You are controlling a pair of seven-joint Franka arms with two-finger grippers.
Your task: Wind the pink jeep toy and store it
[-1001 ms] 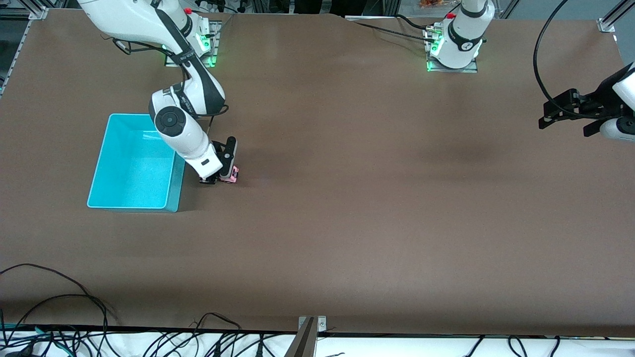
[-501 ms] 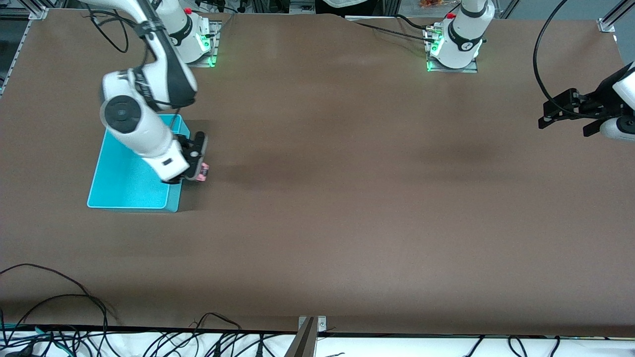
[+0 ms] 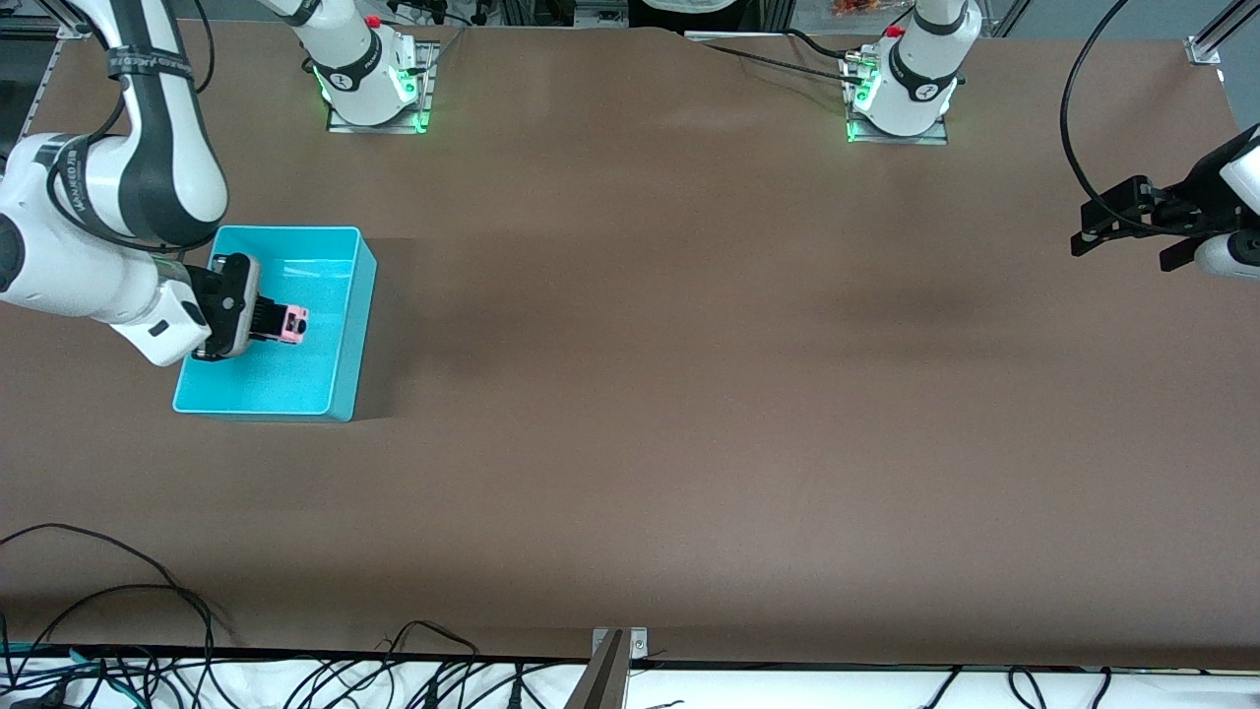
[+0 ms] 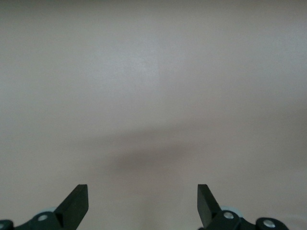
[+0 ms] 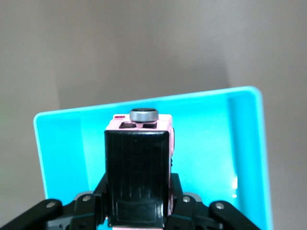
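Note:
The pink jeep toy is a small pale pink car with a black roof. My right gripper is shut on it and holds it in the air over the cyan bin. In the right wrist view the pink jeep toy fills the space between the fingers, roof toward the camera and a grey round knob at its end. The cyan bin lies open under it. My left gripper waits open over bare table at the left arm's end. The left wrist view shows that left gripper with nothing in it.
The cyan bin stands at the right arm's end of the brown table. Loose black cables lie along the table edge nearest the front camera. A metal bracket sticks up at the middle of that edge.
The right arm has lifted the jeep off the table beside the bin and swung it toward the right arm's end, over the bin. The left arm has not moved.

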